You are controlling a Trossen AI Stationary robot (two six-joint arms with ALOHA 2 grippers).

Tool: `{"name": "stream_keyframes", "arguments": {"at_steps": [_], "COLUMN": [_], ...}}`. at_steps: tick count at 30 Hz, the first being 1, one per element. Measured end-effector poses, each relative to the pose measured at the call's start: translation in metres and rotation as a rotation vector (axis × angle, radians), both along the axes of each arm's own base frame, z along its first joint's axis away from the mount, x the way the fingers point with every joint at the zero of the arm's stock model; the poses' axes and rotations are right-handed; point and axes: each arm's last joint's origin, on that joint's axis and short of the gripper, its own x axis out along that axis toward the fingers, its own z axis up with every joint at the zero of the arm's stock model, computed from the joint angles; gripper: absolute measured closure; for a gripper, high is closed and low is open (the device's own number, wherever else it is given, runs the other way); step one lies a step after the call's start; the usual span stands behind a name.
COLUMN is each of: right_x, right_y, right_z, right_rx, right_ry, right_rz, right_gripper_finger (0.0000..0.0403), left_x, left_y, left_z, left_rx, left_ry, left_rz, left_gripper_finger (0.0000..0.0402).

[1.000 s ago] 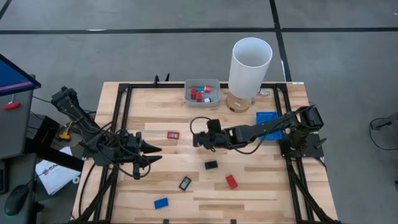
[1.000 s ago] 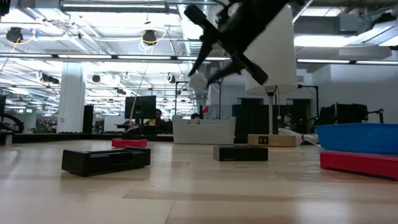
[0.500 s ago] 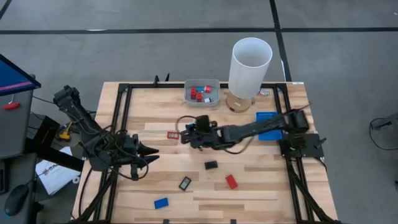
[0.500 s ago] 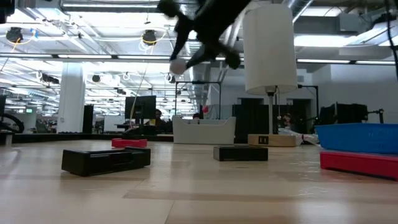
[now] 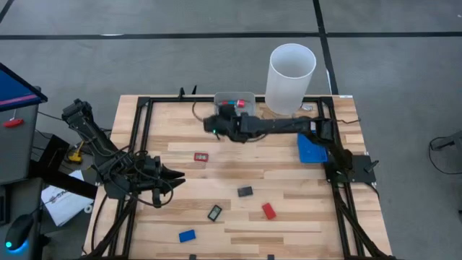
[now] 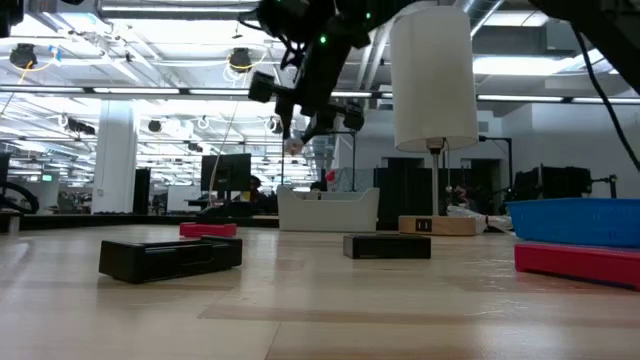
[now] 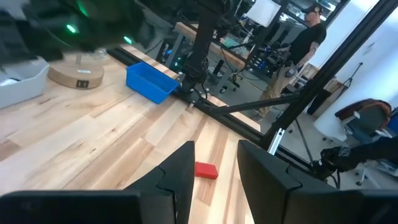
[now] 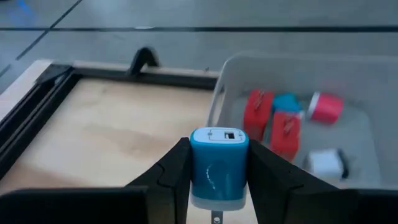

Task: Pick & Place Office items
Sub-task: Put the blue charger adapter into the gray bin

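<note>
My right gripper (image 5: 214,125) hangs over the table's far part, beside the near left corner of the grey tray (image 5: 234,101), shut on a small blue-and-white piece (image 8: 217,165). The tray (image 8: 348,134) holds red, blue and white pieces. On the table lie a red framed rectangle (image 5: 201,156), a black block (image 5: 245,191), a black framed rectangle (image 5: 215,212), a red block (image 5: 268,211) and a blue block (image 5: 187,235). My left gripper (image 5: 180,174) waits partly open at the table's left, holding nothing. My right gripper pinches the blue-and-white piece by its two opposite sides (image 8: 196,168) between its two fingers. The fingers come from the table's right, slanting down. The piece is lifted clear of the table, its white end away from the wrist, short of the tray's rim.
A tall white cylinder (image 5: 291,78) stands on a round wooden base right of the grey tray. A flat blue tray (image 5: 310,148) lies at the right. A black frame (image 5: 141,137) runs around the tabletop. Bare wood lies between the scattered pieces.
My right gripper has swung from the table's middle toward the far edge and left, up to the grey tray, carrying the blue-and-white piece clear of the table and rolling as it went. My left gripper has narrowed its fingers a little where it stands.
</note>
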Motion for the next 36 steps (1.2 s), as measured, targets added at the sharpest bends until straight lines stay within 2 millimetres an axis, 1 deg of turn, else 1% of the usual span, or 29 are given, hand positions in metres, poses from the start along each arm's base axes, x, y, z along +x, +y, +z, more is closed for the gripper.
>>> {"name": "stream_keyframes", "arguments": {"at_steps": [3,6,8,12,16,25,36], "right_x": [-0.004,-0.009,-0.012,-0.018,-0.02,-0.023,-0.03], "right_y": [-0.024,-0.043,-0.053,-0.066,-0.072,-0.072,-0.087], "right_z": [0.0,0.0,-0.001,-0.011,-0.018,-0.034,-0.035], "right_rx": [-0.013,-0.028,-0.032,-0.017,-0.009,0.006,0.015], "right_ry": [0.025,0.059,0.076,0.1,0.107,0.111,0.142], "right_rz": [-0.031,-0.05,-0.059,-0.082,-0.073,-0.061,-0.077], "right_gripper_finger": [0.029,0.029,0.029,0.029,0.029,0.029,0.029], "left_x": [0.0,0.0,0.0,0.001,0.001,0.001,0.002], "left_y": [0.0,0.0,0.0,0.0,0.001,0.0,-0.001], "left_z": [0.0,0.0,0.0,0.0,0.0,0.003,0.006], "left_rx": [-0.017,-0.029,-0.037,-0.06,-0.063,-0.091,-0.105], "left_ry": [-0.005,-0.008,-0.01,-0.014,-0.015,-0.038,-0.056], "left_rz": [0.001,0.003,0.004,0.01,0.011,0.01,0.008], "left_gripper_finger": [0.0283,0.0283,0.0283,0.0283,0.0283,0.0283,0.0283]}}
